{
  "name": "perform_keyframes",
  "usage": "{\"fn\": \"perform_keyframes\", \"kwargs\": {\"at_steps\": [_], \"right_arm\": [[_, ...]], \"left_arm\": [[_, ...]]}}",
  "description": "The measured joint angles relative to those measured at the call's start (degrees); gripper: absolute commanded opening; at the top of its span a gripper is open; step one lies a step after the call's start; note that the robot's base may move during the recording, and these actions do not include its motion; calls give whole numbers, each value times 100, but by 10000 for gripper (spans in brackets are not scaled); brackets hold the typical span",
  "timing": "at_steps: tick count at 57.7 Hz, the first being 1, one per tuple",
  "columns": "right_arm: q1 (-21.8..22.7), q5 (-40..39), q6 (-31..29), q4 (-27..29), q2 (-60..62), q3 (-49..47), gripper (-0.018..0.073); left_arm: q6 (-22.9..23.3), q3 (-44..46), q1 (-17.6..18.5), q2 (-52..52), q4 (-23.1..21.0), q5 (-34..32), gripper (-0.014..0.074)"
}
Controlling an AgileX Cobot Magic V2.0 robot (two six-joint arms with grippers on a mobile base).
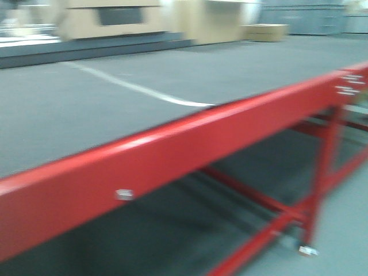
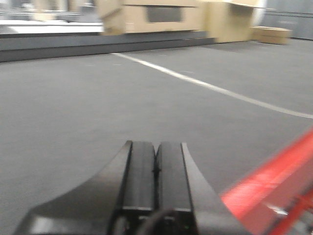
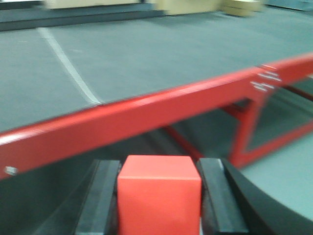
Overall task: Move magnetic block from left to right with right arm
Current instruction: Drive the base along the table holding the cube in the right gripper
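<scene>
Right wrist view, blurred: right hand [image 3: 160,169] seemingly clamps the magnetic block [image 3: 159,198]; left hand [image 2: 156,149] closed.

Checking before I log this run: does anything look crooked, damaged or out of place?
Nothing stands out. The red block sits squarely in the right gripper; the left gripper is shut and empty.

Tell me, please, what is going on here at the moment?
The right gripper is shut on the magnetic block, a red cube held between its fingers, with a red metal frame ahead of it. The left gripper is shut with nothing in it. Cardboard boxes stand far off on the grey table top. All views are blurred.
</scene>
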State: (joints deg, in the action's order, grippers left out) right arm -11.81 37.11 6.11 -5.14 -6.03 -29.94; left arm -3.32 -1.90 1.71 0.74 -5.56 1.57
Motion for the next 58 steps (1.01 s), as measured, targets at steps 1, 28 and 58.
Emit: {"fn": "perform_keyframes", "kwargs": {"at_steps": [1, 28, 58], "right_arm": [[0, 0, 0, 0, 0, 0, 225], [0, 3, 0, 0, 0, 0, 225], [0, 3, 0, 0, 9, 0, 225]], "left_arm": [[0, 0, 0, 0, 0, 0, -126], [0, 0, 0, 0, 0, 0, -126], [0, 0, 0, 0, 0, 0, -126]]}}
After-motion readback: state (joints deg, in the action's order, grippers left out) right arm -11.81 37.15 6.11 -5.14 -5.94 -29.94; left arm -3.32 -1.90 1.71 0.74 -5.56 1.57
